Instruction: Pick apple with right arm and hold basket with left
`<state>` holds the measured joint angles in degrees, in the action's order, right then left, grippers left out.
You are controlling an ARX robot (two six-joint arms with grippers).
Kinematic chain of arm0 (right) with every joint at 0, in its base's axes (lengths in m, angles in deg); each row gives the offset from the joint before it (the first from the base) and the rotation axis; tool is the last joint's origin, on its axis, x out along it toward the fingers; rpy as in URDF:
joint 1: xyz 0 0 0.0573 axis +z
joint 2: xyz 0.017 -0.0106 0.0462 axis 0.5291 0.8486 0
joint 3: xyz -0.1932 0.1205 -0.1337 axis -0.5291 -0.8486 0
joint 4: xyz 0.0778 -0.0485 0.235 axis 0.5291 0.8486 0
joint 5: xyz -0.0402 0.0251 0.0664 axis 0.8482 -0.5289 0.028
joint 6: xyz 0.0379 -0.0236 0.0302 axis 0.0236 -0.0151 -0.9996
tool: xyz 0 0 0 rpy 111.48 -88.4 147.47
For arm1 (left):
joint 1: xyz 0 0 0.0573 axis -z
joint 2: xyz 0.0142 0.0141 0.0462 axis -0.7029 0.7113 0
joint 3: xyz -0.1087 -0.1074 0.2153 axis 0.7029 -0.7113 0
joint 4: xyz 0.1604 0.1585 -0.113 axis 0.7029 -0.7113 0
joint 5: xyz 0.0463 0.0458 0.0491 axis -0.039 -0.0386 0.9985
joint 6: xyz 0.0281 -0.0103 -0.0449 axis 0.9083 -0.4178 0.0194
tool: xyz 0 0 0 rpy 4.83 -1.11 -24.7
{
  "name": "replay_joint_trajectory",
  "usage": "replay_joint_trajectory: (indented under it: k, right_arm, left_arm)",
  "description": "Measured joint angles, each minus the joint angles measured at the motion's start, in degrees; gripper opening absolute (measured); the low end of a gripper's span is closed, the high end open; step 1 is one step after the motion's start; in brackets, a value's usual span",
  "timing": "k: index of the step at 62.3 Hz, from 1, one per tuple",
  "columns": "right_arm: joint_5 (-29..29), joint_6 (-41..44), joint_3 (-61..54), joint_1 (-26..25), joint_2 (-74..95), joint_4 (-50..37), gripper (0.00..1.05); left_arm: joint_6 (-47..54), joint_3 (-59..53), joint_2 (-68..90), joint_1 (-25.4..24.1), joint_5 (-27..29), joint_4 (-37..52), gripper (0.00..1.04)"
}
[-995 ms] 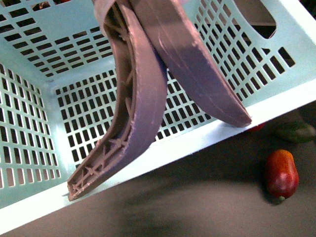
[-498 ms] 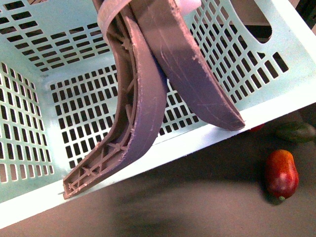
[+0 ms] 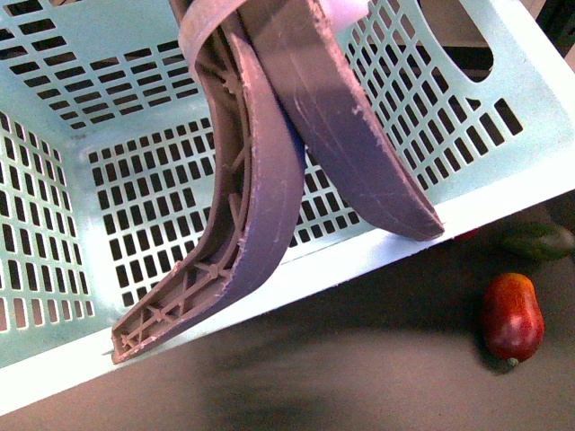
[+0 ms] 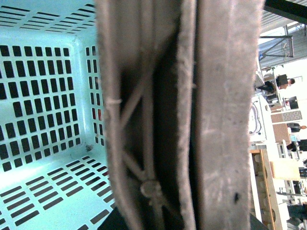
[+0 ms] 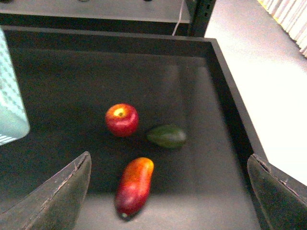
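Found right gripper (image 5: 168, 201) fingers (image 5: 62, 191) spread wide, empty, over oval red fruit (image 5: 134, 188) | saw apple (image 5: 122, 120) loose on tray floor (image 5: 72, 81) beyond, just beside green fruit (image 5: 166, 136) | saw left gripper holding basket: handles (image 4: 192, 115) filled its view, basket (image 3: 359, 260) tilted | judged pick pending | noted tray wall (image 5: 225, 96) past green fruit; open room toward basket.
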<state>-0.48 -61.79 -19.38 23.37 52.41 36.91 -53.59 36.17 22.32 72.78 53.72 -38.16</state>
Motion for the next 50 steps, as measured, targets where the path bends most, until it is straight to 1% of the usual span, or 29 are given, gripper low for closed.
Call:
replay_joint_trajectory:
  k: [5,9,11,12,14,18,21,25,33,38,40,50]
  right_arm:
    - [-1.8,1.9,0.9,-2.9,8.3,-8.0,0.96]
    - [-2.6,4.8,2.3,-4.1,18.3,-17.3,0.96]
    - [-2.7,5.8,2.9,-4.2,22.0,-20.6,0.96]
    - [-2.8,6.3,3.6,-4.3,25.8,-23.9,0.96]
    - [-3.1,7.0,4.4,-4.3,29.7,-26.8,0.96]
    - [-2.5,9.1,9.1,-3.9,46.1,-35.9,0.96]
    - [-2.5,10.2,12.5,-3.0,55.6,-38.7,0.96]
    - [-2.5,10.8,16.1,-1.8,64.3,-39.1,0.96]
    - [-0.5,11.5,23.8,0.9,79.7,-38.1,0.96]
    - [0.2,11.4,27.8,2.3,85.8,-37.1,0.96]
    - [1.0,11.4,31.1,3.5,89.8,-36.3,0.96]
    - [2.7,11.3,39.3,6.3,98.9,-33.6,0.96]
  left_arm:
    - [-0.1,0.0,0.0,0.0,0.0,0.0,0.15]
    - [0.0,0.0,0.0,0.0,0.0,0.0,0.15]
    - [0.0,0.0,0.0,0.0,0.0,0.0,0.15]
    - [0.0,0.0,0.0,0.0,0.0,0.0,0.15]
    - [0.0,0.0,0.0,0.0,0.0,0.0,0.15]
    - [0.0,0.0,0.0,0.0,-0.1,0.0,0.15]
    - [0.0,0.0,0.0,0.0,-0.1,0.0,0.15]
    - [0.0,0.0,0.0,0.0,0.0,0.0,0.15]
    - [0.0,0.0,0.0,0.0,0.0,0.0,0.15]
    - [0.0,0.0,0.0,0.0,0.0,0.0,0.15]
    - [0.0,0.0,0.0,0.0,0.0,0.1,0.15]
    - [0.0,0.0,0.0,0.0,-0.1,0.1,0.15]
